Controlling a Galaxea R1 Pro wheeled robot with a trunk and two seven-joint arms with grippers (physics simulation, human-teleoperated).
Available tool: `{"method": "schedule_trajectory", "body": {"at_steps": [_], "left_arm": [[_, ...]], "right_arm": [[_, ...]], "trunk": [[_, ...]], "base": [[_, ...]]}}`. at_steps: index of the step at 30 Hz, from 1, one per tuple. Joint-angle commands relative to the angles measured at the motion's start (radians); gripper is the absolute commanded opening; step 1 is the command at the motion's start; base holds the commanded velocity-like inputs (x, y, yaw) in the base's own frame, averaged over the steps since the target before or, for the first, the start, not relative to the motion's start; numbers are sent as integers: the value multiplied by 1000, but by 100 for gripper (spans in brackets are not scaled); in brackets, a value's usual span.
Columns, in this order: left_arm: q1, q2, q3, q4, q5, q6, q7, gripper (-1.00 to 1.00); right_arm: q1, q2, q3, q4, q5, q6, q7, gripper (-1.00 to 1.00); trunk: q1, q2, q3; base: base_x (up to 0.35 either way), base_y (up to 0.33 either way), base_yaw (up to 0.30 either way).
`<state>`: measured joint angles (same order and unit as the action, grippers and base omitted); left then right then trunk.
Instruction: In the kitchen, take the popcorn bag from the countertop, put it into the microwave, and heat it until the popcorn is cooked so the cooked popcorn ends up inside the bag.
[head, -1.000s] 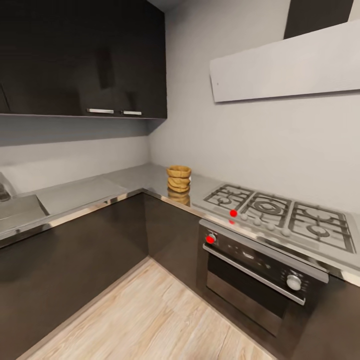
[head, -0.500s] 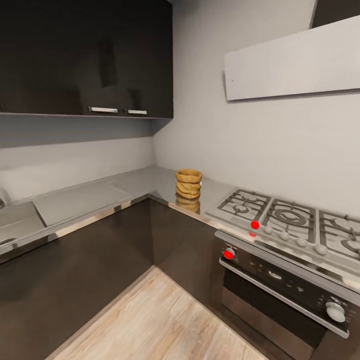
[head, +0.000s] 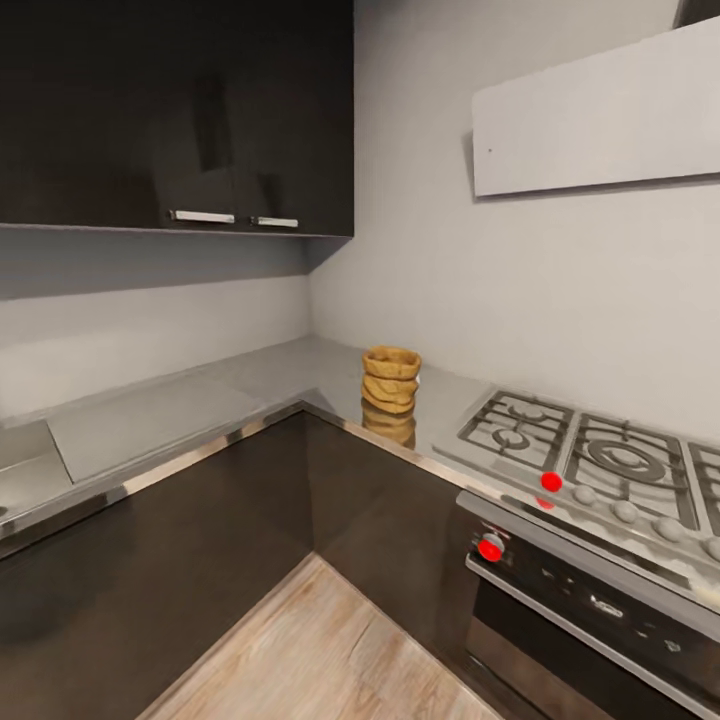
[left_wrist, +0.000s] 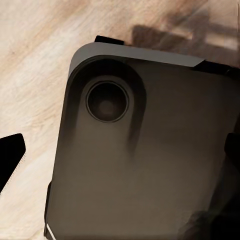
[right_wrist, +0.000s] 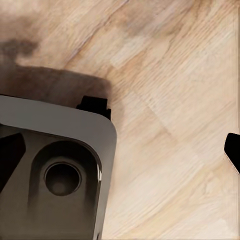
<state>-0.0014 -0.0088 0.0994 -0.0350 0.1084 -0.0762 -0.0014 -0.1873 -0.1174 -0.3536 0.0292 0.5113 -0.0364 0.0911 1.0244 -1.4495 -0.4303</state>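
Jaws on both our grippers are sitting spread wide, nothing between them, their dark fingertips (left_wrist: 10, 157) (right_wrist: 232, 150) pointing down over our grey base (left_wrist: 150, 165) and the pale wood floor (right_wrist: 175, 75). Ahead we are seeing the popcorn bag (head: 391, 379) standing upright on the countertop (head: 250, 385), in the corner, beside the gas hob (head: 590, 455).
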Motion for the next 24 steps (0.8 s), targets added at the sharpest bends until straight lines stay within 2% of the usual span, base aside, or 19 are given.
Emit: {"method": "schedule_trajectory", "body": {"at_steps": [1,7,19,24], "left_arm": [[0,0,7,0,5,-2,0,100],[0,0,8,0,5,-4,0,100],[0,1,9,-1,5,-7,0,100],[0,-1,10,-2,5,-11,2,100]], "right_arm": [[-1,-1,-8,3,8,-2,3,100],[-1,-1,-8,3,9,-4,5,100],[-1,0,-8,3,9,-8,4,100],[-1,-1,-8,3,10,-9,4,100]], "trunk": [[1,0,-1],[1,0,-1],[1,0,-1],[1,0,-1]], "base": [[321,1,0],[322,-10,0],[307,-98,0],[115,-48,0]]}}
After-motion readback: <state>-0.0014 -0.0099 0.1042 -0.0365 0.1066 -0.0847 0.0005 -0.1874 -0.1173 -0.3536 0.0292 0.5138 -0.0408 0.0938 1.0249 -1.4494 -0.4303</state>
